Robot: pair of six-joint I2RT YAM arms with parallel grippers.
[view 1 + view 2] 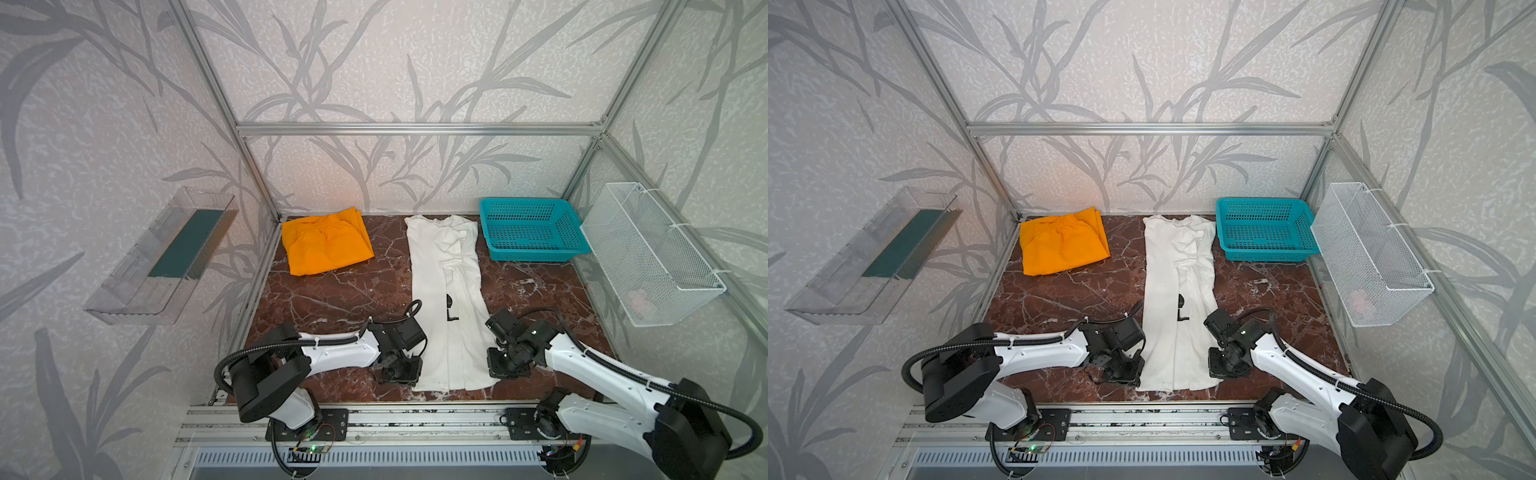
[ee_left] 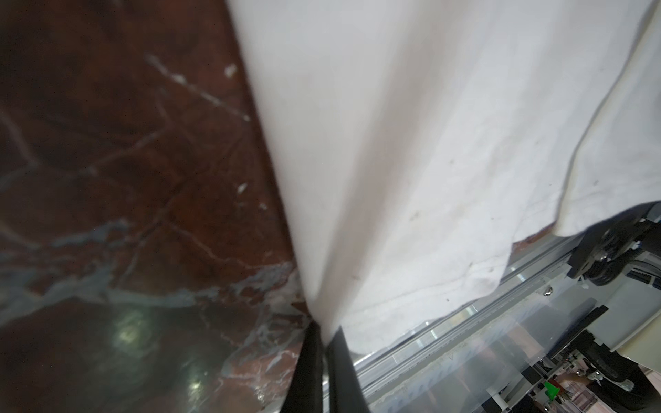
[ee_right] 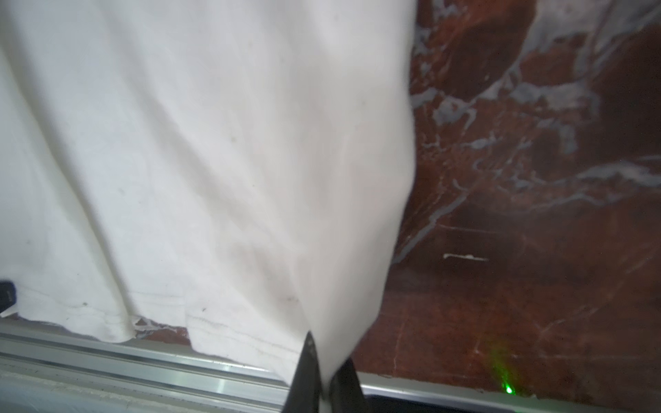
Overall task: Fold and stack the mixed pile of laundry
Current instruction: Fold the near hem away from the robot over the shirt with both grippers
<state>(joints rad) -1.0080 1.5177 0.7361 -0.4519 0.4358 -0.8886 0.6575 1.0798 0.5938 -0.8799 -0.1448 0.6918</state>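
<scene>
While the white shirt (image 1: 446,270) lies folded into a long narrow strip down the middle of the marble surface (image 1: 340,299), collar end far and hem at the near edge, the left claw (image 2: 323,343) is clamped on its near left hem corner and the right claw (image 3: 323,379) on the near right corner, cloth pinched tight in both wrist views. Folded orange trousers (image 1: 326,245) sit far left, well apart from the shirt; the teal basket (image 1: 532,232) is far right, just beside the collar end.
</scene>
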